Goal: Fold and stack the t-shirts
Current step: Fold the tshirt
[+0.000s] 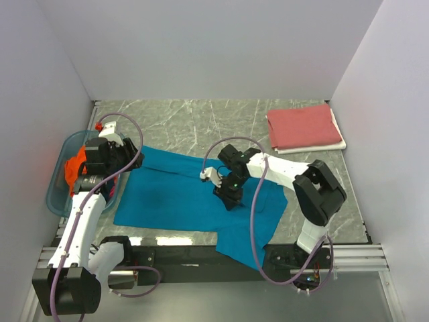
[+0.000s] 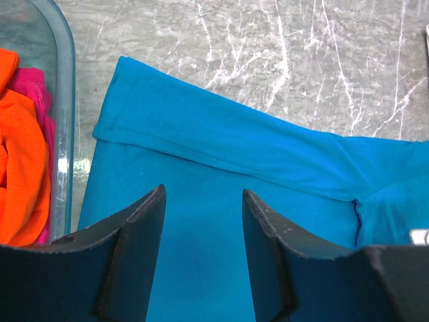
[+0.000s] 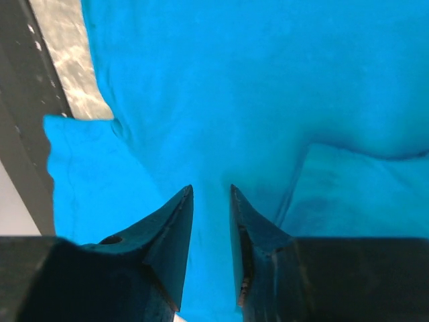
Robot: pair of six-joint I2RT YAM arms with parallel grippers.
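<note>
Hovering over the middle of the teal t-shirt (image 1: 171, 194), spread flat on the table (image 1: 201, 121) with its long axis left-right, the right end effector (image 3: 210, 190) shows fingers narrowly apart, nothing clamped. Left end effector (image 2: 203, 194), fingers wide apart and empty, sits over the shirt's left end by the tub (image 1: 52, 194) holding the orange t-shirt (image 2: 17, 174). Tip contact with cloth not visible; red t-shirt (image 1: 301, 126) folded far right.

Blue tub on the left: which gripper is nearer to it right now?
Left. The left gripper hovers right beside the tub, over the teal shirt's tub-side edge. The right gripper is over the shirt's middle, well away.
</note>
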